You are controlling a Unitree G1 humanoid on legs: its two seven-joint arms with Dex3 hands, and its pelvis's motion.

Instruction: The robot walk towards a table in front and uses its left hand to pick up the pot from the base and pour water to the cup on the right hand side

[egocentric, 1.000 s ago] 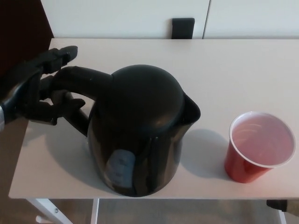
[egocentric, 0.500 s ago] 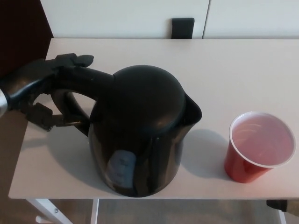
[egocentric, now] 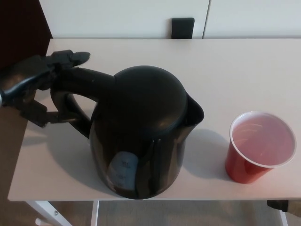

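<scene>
Glossy black electric pot (egocentric: 141, 136) stands upright on the pale white table (egocentric: 235, 66), spout toward the red plastic cup (egocentric: 258, 148) well apart at right. Black left hand (egocentric: 35, 89) is open around the pot's curved handle (egocentric: 75, 94). Right hand does not show.

Left robot hand (egocentric: 35, 92): matte black, thick blocky fingers (egocentric: 70, 57), angular segmented casing, small light patch at wrist edge.
</scene>
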